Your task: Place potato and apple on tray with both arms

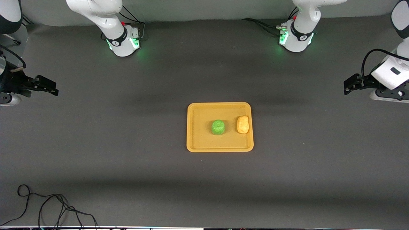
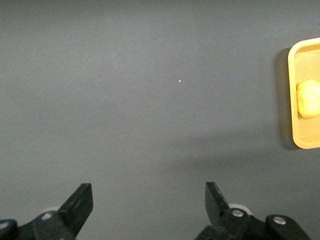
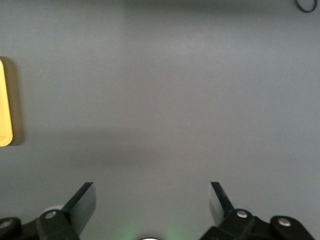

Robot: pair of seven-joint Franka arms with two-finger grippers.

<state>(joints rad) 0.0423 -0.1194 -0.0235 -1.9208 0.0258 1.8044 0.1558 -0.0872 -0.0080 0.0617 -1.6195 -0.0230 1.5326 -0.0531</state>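
Both sets of jaws stand wide apart and grip nothing. The left gripper (image 2: pixel 149 202) hangs over bare surface (image 1: pixel 127 159) at its own end, the right gripper (image 3: pixel 152 202) likewise at its end, each well apart from the tray (image 1: pixel 198 140). Apple (image 1: pixel 218 127) and potato (image 1: pixel 243 124) both lie on the tray, so the job looks finished and both arms wait clear.

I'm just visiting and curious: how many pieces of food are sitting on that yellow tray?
2. The green apple lies near the middle of the tray; the potato lies beside it, toward the left arm's end. Nothing seems hidden.
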